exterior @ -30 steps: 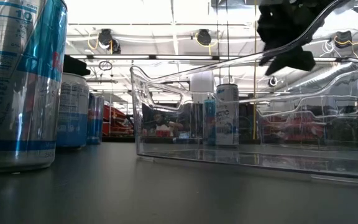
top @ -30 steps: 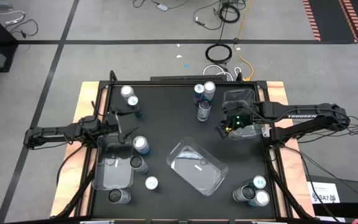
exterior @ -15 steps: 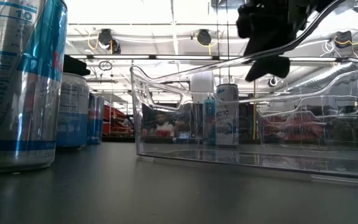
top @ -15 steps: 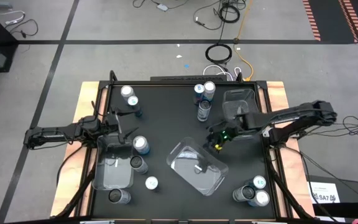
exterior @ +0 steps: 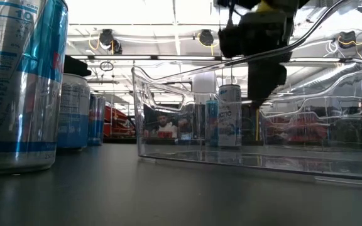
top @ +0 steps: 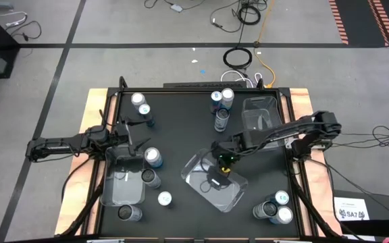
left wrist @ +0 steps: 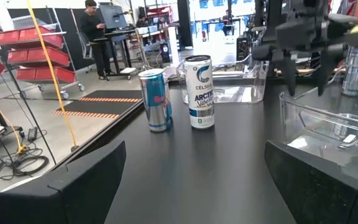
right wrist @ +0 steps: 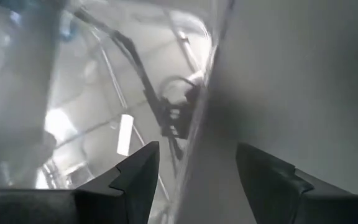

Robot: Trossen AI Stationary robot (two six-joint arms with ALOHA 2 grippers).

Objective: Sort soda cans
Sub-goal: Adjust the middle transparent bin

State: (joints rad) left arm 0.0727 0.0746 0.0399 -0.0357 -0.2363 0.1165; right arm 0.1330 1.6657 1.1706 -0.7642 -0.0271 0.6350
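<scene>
You have twelve soda cans on the bench, counted outward from the middle clear bin (top: 215,181): three (top: 221,108) stand beyond its far end, two (top: 140,104) sit at the far left corner, four (top: 150,165) cluster to its left beside the left bin (top: 121,182), and three (top: 275,209) stand off its near right corner. You have three clear plastic bins, with the third (top: 258,118) lying to the right of the middle one, and none of the twelve cans can be seen inside any bin. You also have two arms, each with one end effector.
</scene>
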